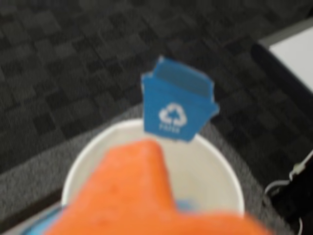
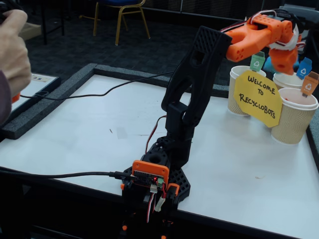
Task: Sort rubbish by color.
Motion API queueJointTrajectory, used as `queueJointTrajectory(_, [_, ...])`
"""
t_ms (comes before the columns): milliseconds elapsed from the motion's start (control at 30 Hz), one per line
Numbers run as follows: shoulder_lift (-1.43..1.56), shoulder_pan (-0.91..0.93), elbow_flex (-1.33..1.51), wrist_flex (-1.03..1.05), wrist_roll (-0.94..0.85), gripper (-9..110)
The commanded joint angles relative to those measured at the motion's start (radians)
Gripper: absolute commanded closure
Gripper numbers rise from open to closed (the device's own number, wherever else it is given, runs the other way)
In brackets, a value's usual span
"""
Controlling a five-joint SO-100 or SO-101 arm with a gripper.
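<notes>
Orange fingers blur over the blue-tagged cup, hiding their spread and any wad.

We see a white table bearing the arm base at 6 o'clock and three paper cups at 2 o'clock.

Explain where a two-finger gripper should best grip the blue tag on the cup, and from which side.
Probably the tag's upper half, pinched across its front and back faces, coming down from above. In the wrist view it is a thin flat card standing upright on the cup's far rim, so the top is free while the cup blocks its foot.
</notes>
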Motion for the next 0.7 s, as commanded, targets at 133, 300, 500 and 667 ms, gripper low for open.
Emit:
queueJointTrajectory(133, [-0.002, 0.028, -0.176, -0.066, -0.011, 90])
queueJointTrajectory(300, [-0.006, 0.028, -0.179, -0.078, -0.011, 90])
queueJointTrajectory(500, [-0.015, 0.032, -0.192, -0.089, -0.011, 90])
queueJointTrajectory(667, [-0.015, 0.034, -0.207, -0.08, -0.011, 91])
